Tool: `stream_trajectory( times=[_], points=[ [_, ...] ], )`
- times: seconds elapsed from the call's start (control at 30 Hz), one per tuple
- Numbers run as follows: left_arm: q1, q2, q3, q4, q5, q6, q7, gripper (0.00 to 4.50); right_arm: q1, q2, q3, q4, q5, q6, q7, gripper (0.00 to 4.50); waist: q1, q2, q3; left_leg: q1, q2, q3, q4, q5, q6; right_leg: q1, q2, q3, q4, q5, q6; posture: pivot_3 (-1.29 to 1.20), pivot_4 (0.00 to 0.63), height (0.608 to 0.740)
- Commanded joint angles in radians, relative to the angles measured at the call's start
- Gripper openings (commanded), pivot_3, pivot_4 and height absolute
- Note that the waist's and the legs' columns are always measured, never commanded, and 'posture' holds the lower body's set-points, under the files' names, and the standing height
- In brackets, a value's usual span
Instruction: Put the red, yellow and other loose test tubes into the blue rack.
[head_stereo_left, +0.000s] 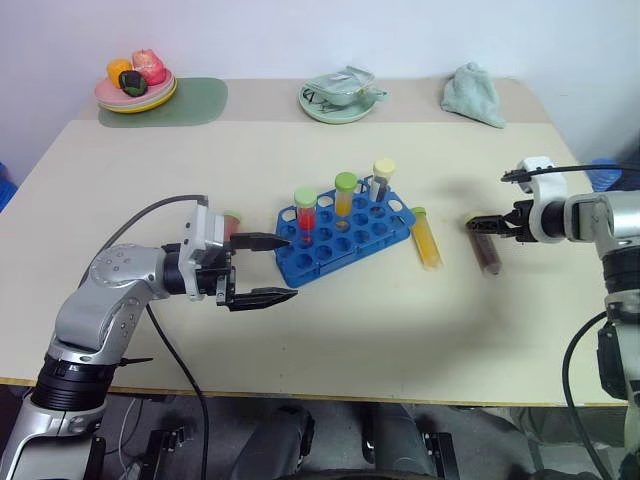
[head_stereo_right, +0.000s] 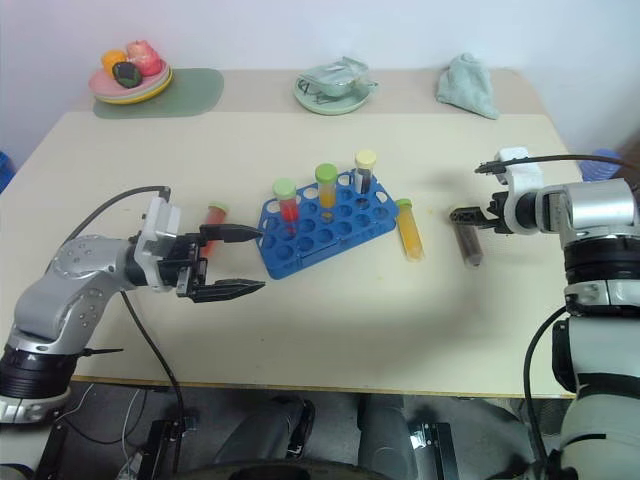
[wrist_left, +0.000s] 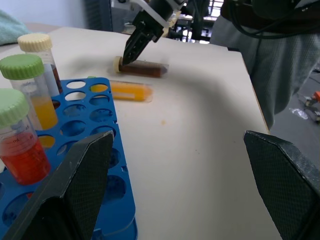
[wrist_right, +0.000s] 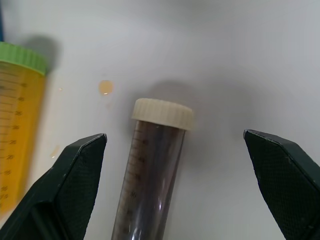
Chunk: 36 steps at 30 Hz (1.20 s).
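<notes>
- The table (head_stereo_left: 400, 320) bears the blue rack (head_stereo_left: 345, 240) at its middle, three tubes standing in its far holes.
- The right gripper (wrist_right: 175, 150), jaws wide open and empty, hovers over the brown tube (head_stereo_left: 487, 253), which lies flat right of the rack; this pick is the step in hand.
- Next, I judge: lower, straddle it, close.
- The left gripper (head_stereo_left: 268, 268) gapes empty beside the rack's left end.
- The yellow tube (head_stereo_left: 427, 240) lies beside the rack (loose too).
- A red tube (head_stereo_right: 214, 222) lies left of the rack.

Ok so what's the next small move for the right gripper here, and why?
Probably lower the right gripper a little and close on the brown tube. Its fingers stand open on either side of the tube, which lies flat on the table beside the yellow tube, still outside the blue rack.
</notes>
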Motion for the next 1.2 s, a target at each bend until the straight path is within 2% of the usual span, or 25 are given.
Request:
stream_trajectory(
  times=[0.03,0.17,0.2,0.27,0.43,0.47,0.6,0.7,0.87,1.03,1.2],
  points=[
    [-0.001,0.001,0.005,-0.019,0.004,-0.012,-0.005,4.24,-0.04,0.004,0.01,0.026,-0.024,-0.024,0.032,4.5,0.0,0.0,0.0,0.0,0.0,0.0,0.0,0.0,0.0,0.0,0.0,0.0,0.0,0.0,0.0,0.0,0.15,0.74],
    [0.007,-0.002,0.003,-0.023,0.011,-0.018,0.002,4.24,-0.039,0.022,0.02,0.037,-0.039,-0.027,0.051,4.5,0.0,0.0,0.0,0.0,0.0,0.0,0.0,0.0,0.0,0.0,0.0,0.0,0.0,0.0,0.0,0.0,0.15,0.74],
    [0.008,-0.004,0.002,-0.023,0.013,-0.019,0.004,4.27,-0.036,0.026,0.023,0.042,-0.045,-0.036,0.054,4.25,0.0,0.0,0.0,0.0,0.0,0.0,0.0,0.0,0.0,0.0,0.0,0.0,0.0,0.0,0.0,0.0,0.15,0.74],
    [0.01,-0.007,0.001,-0.023,0.018,-0.022,0.007,4.29,-0.031,0.032,0.025,0.051,-0.056,-0.052,0.056,3.6,0.0,0.0,0.0,0.0,0.0,0.0,0.0,0.0,0.0,0.0,0.0,0.0,0.0,0.0,0.0,0.0,0.15,0.74],
    [0.007,-0.014,0.004,-0.02,0.026,-0.023,0.009,4.29,-0.029,0.032,0.032,0.06,-0.084,-0.083,0.072,1.06,-0.001,0.0,0.0,0.0,0.0,0.0,0.001,0.0,0.0,0.0,0.0,0.0,0.0,0.0,0.0,0.0,0.15,0.74],
    [0.007,-0.016,0.004,-0.02,0.028,-0.024,0.01,4.29,-0.026,0.031,0.031,0.055,-0.087,-0.087,0.078,0.8,-0.002,0.0,0.0,0.0,0.0,0.0,0.001,0.0,0.0,0.0,0.0,0.0,0.001,0.0,0.0,0.0,0.15,0.74],
    [0.008,-0.021,0.004,-0.02,0.032,-0.028,0.012,4.29,0.008,0.015,0.022,-0.009,-0.083,-0.101,0.113,0.8,-0.001,0.0,0.0,0.0,0.0,0.0,0.001,0.0,0.0,0.0,0.0,0.0,0.001,0.0,0.0,0.0,0.15,0.74],
    [0.007,-0.025,0.006,-0.018,0.034,-0.029,0.013,4.29,0.067,-0.009,-0.009,-0.135,-0.047,-0.128,0.163,0.8,0.0,0.0,0.0,0.0,0.0,0.0,0.001,0.0,0.0,0.0,0.0,0.0,0.001,0.0,0.0,0.0,0.15,0.74],
    [0.017,-0.027,0.014,-0.016,0.037,-0.034,0.022,4.29,0.261,-0.01,-0.184,-0.517,0.163,-0.186,0.307,0.8,0.002,0.0,0.0,-0.001,0.0,0.0,0.001,0.0,0.0,-0.001,0.0,0.0,0.001,0.0,0.0,0.0,0.15,0.74],
    [0.025,-0.032,0.024,-0.013,0.035,-0.038,0.035,4.29,0.365,0.114,-0.323,-0.741,0.324,-0.197,0.246,0.8,0.0,0.0,0.0,0.001,0.0,0.001,0.003,0.0,0.0,0.001,0.0,0.001,0.003,0.001,0.001,0.0,0.15,0.74],
    [0.033,-0.037,0.035,-0.005,0.034,-0.043,0.052,4.29,0.401,0.284,-0.34,-0.821,0.357,-0.311,0.127,0.8,0.002,0.0,0.0,0.0,0.0,0.001,0.012,0.0,0.0,0.002,0.001,0.001,0.009,0.002,0.001,0.0,0.15,0.74]
  ],
)
